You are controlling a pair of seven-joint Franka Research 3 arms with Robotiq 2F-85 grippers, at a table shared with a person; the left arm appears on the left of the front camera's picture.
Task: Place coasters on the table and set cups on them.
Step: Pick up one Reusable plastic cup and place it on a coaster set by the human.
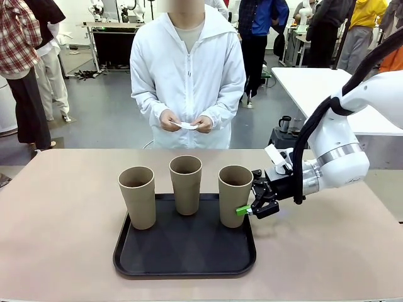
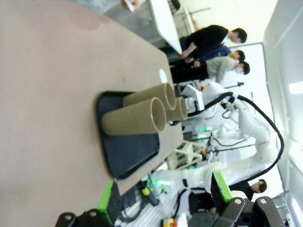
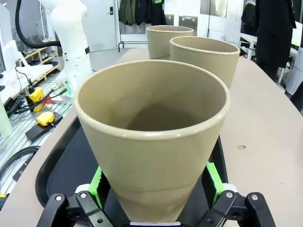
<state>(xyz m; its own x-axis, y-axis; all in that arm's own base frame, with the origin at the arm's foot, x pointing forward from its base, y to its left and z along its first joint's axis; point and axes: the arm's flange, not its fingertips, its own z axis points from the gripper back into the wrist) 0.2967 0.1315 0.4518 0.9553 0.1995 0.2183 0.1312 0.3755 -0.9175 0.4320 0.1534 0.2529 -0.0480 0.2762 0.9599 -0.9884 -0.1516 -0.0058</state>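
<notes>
Jaws of my right gripper (image 3: pixel 154 189) are closing on the right cup (image 1: pixel 235 195), low on its wall, close above the base. From my right wrist the green pads (image 3: pixel 211 182) sit on either side of the tapered tan body, and the cup's open mouth rises straight ahead between my fingers. From the front, that gripper comes in level from the right side, its fingertips at the cup's lower part.

This cup stands upright on the black tray (image 1: pixel 182 248), at its right edge. The middle cup (image 1: pixel 186 184) stands farther back on the tray and the left cup (image 1: pixel 137 196) at the left edge. All three are upright and apart from one another. The tray lies on the table (image 1: pixel 63 220), near my side.

My left gripper (image 2: pixel 163 196) has its jaws spread wide with nothing between them, well apart from the tray.

Across the table the person holds the coasters, a small white piece, between both hands (image 1: pixel 203 123) at waist height.
</notes>
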